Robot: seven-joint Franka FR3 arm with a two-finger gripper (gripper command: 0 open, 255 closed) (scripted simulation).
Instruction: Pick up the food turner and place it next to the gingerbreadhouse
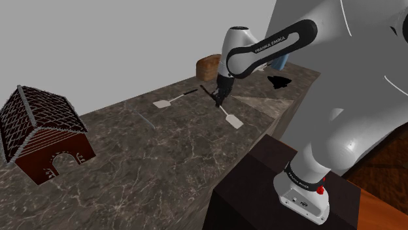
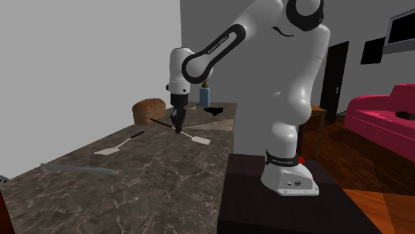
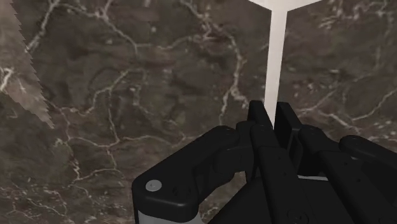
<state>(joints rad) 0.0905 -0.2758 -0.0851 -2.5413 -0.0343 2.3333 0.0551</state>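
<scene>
The claw (image 3: 271, 111), nearly shut, is pinching the thin shaft of the food turner (image 1: 231, 119), so a slow, level carry toward the gingerbreadhouse (image 1: 42, 134) is looking wisest.

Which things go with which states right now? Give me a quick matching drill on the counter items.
Things:
1. nearer turner
2. house
3. loaf
4. bottle

States:
a. blue
b. brown, rounded top
c. clasped by the fingers
d. has an arched doorway

Pairs: 1-c, 2-d, 3-b, 4-a
</scene>
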